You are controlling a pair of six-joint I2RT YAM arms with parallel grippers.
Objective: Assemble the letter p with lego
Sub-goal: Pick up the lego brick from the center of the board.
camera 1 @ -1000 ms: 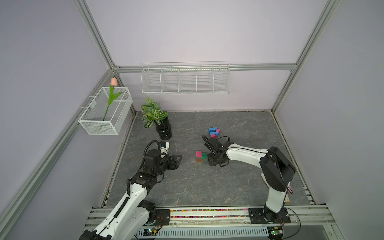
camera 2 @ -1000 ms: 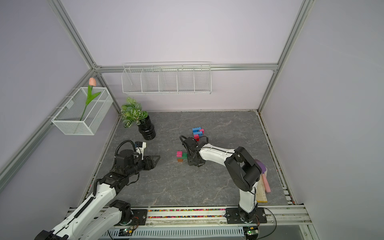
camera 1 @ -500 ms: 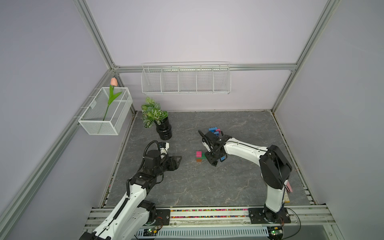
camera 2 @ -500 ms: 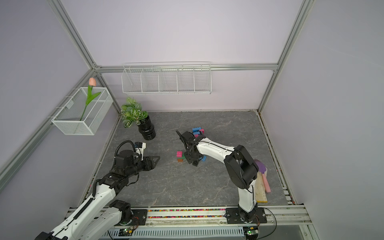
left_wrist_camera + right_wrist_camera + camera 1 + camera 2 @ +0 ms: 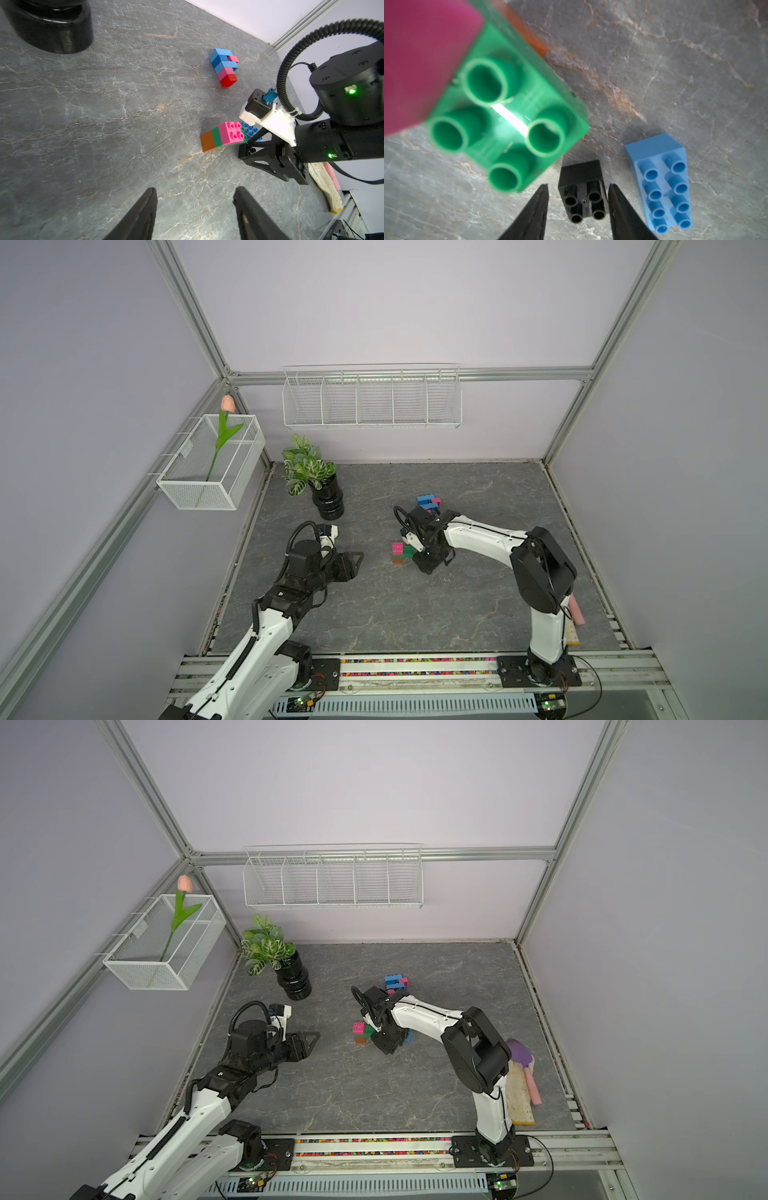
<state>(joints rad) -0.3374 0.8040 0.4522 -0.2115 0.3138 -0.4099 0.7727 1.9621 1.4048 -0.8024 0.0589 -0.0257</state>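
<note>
Beside the green brick (image 5: 508, 116) on the surface (image 5: 675, 62), straddles 1 black brick (image 5: 582, 199) with right pincer (image 5: 578, 185) parted, left pincer (image 5: 195, 188) open, empty.

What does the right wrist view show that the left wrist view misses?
Right wrist only: the right tool astride the black brick, a gap showing on one side. Left wrist only: the blue-pink-red stack lying apart, the black pot, the open left tool. Both: the pink-green-orange stack and the blue brick beside it.
</note>
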